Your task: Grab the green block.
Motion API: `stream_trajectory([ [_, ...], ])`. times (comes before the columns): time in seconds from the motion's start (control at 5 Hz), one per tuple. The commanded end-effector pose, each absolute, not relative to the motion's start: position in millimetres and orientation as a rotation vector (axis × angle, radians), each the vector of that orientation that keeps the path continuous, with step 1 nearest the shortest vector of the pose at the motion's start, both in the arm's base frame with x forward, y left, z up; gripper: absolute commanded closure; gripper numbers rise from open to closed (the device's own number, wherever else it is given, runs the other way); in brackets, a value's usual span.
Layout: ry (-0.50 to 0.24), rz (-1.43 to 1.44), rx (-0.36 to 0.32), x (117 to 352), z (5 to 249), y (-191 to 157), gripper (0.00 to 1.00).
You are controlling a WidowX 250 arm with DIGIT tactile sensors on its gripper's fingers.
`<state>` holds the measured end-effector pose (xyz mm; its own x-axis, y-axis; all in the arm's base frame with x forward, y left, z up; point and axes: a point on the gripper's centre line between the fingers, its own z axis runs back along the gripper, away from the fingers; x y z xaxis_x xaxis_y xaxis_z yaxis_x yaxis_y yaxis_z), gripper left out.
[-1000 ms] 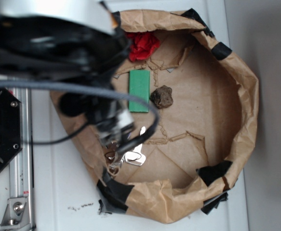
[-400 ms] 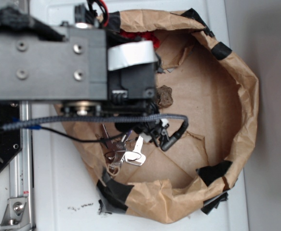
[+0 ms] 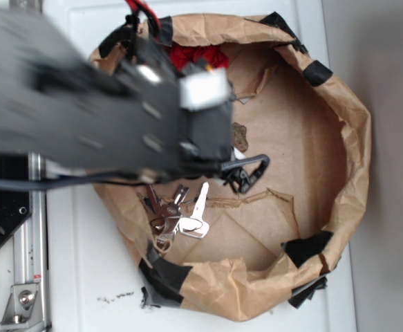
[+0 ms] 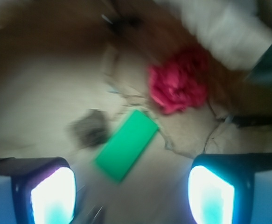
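The green block (image 4: 126, 145) is a flat green slab lying at a slant on the brown paper floor in the wrist view, just ahead of the gap between my fingers. My gripper (image 4: 132, 198) is open, with nothing between its two glowing pads (image 4: 54, 196). It hangs above the block without touching it. In the exterior view the arm (image 3: 118, 117) covers the block completely, and the gripper itself is hidden under the arm.
A brown rock (image 4: 90, 128) (image 3: 239, 131) lies beside the block's left end. Red cloth (image 4: 178, 85) (image 3: 198, 55) sits beyond it. Keys (image 3: 180, 214) lie near the front of the brown paper basin (image 3: 346, 131), whose crumpled wall rings everything.
The arm has swung over the basin and covered the green block, which showed plainly one second ago. The rock is half hidden now.
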<state>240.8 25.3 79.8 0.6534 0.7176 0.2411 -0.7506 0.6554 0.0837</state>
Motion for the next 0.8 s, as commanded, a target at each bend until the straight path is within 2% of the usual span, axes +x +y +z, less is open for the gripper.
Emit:
stream_trajectory([
  [0.0,-0.215,0.864,0.064,236.4,41.8,23.5,0.00],
  [0.2,-0.218,0.857,0.020,232.1,36.9,24.7,0.00],
  [0.4,-0.215,0.851,0.010,239.6,24.7,36.3,0.00],
  [0.6,-0.216,0.852,-0.107,252.3,16.6,42.6,0.00],
])
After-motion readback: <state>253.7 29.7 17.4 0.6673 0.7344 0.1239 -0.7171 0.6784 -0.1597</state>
